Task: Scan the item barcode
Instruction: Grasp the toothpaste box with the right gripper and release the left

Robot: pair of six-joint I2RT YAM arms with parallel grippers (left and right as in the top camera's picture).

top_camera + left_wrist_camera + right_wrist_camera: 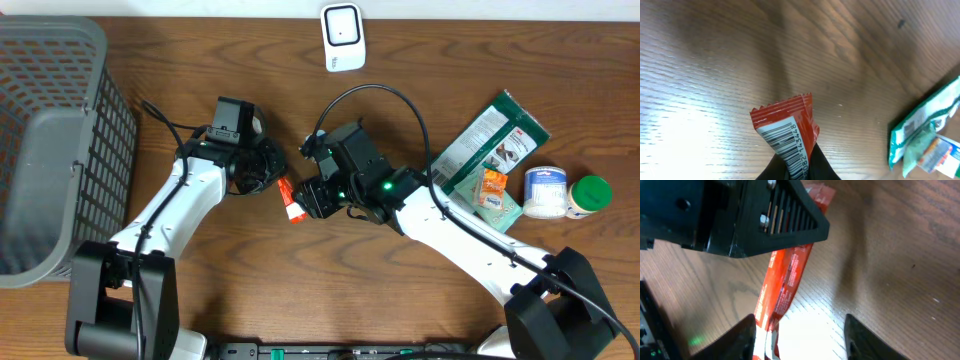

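The item is a red snack packet point(291, 201) with a white barcode panel point(787, 137); it hangs just above the wooden table at its middle. My left gripper point(800, 169) is shut on the packet's upper end, and the barcode faces the left wrist camera. In the overhead view the left gripper point(272, 178) comes in from the left and my right gripper point(310, 196) from the right. The right gripper point(800, 340) stands open around the packet point(787, 275), which lies close to its left finger point(742, 337). A white scanner point(343, 37) stands at the table's far edge.
A grey mesh basket point(50, 150) fills the left side. At the right lie a green pouch point(490, 135), a small orange packet point(492, 185), a white tub point(546, 192) and a green-capped bottle point(590, 195). The left arm's black housing point(740, 215) looms over the right wrist view.
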